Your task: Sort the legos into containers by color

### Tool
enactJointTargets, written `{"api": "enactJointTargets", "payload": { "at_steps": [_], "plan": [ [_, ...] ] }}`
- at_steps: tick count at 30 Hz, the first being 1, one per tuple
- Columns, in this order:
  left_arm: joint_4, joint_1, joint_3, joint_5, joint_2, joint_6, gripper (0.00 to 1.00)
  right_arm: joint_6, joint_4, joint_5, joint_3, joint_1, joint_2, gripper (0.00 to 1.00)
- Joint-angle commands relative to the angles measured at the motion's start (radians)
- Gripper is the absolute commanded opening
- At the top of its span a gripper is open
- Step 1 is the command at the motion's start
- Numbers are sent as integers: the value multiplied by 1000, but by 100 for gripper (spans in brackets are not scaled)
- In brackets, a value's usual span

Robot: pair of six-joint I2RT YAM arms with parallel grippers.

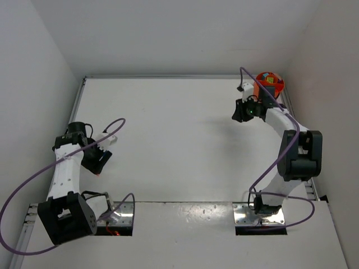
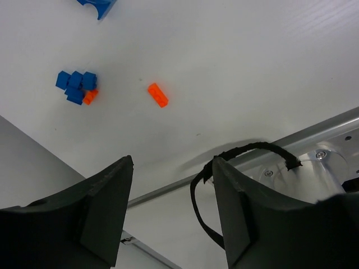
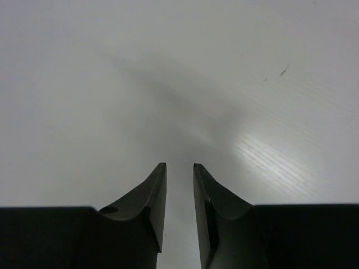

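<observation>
- Over by the table's (image 1: 179, 140) far right corner sits the orange tub (image 1: 270, 83), holding coloured bricks.
- Right gripper (image 3: 179, 174), just beside the tub: jaws nearly together, nothing between.
- Left gripper (image 2: 171, 168), well apart from the tub: jaws spread; its orange brick (image 2: 157, 94) lies flat, long axis diagonal, near a blue brick cluster (image 2: 76, 87).

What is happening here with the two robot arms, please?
The arms are sorting small legos by colour. The left gripper is open and empty above a loose orange brick and a cluster of blue bricks. The right gripper, fingers nearly closed with nothing between them, is beside the orange tub at the far right corner, which already holds some bricks.
</observation>
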Motion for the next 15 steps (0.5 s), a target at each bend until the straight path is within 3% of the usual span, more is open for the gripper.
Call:
{"api": "enactJointTargets", "payload": {
  "at_steps": [1,6,10,12,15],
  "plan": [
    [67,8,2,18,35,-3,65,-64,85,-24,-71,20,-77,26],
    [124,39,13,32,72,-91,72,-120,95,-15,-151,32,-102,27],
    [142,50,-21,41,81,-22,72,-148,95,-4,-197,41,-122,27],
    [142,50,-21,23,113,3,68,-148,67,7,-197,41,-122,27],
    [165,76,-21,23,165,15,52,-133,55,36,-171,50,-99,27]
  ]
}}
